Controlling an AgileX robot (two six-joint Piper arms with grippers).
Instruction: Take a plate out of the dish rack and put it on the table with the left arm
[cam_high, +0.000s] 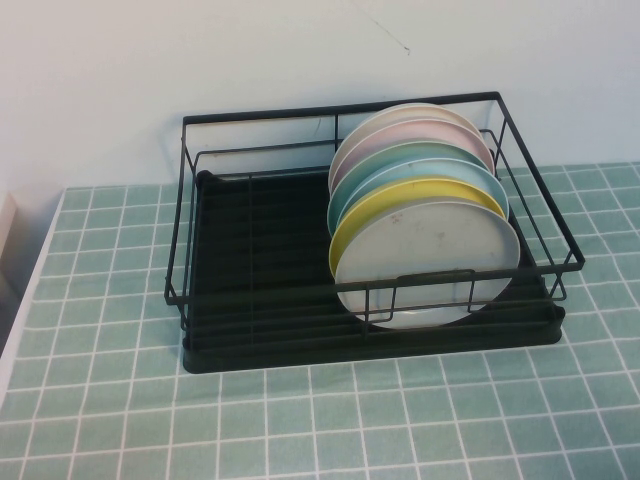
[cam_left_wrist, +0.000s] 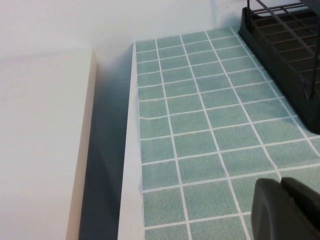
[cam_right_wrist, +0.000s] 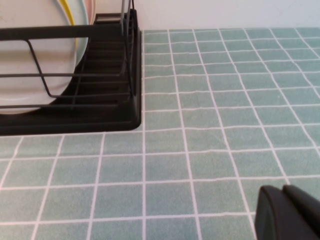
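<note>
The pale grey plate (cam_high: 430, 262) stands on edge at the front of a row of plates in the right half of the black wire dish rack (cam_high: 260, 250). A yellow plate (cam_high: 372, 212) is right behind it. The rack stands on the pale green tiled table (cam_high: 100, 400). Neither arm shows in the high view. In the left wrist view my left gripper (cam_left_wrist: 281, 187) is shut and empty, low over the tiles, with a corner of the rack (cam_left_wrist: 285, 45) well beyond it. In the right wrist view my right gripper (cam_right_wrist: 283, 192) is shut and empty over the tiles, away from the rack (cam_right_wrist: 110, 75) and the plate (cam_right_wrist: 30, 60).
Light blue (cam_high: 440, 172), green, pink and cream plates stand behind the yellow one. The rack's left half holds no plates. A white wall (cam_high: 200, 50) rises behind the rack. The table's left edge (cam_left_wrist: 131, 150) drops to a gap beside a white ledge (cam_left_wrist: 40, 140).
</note>
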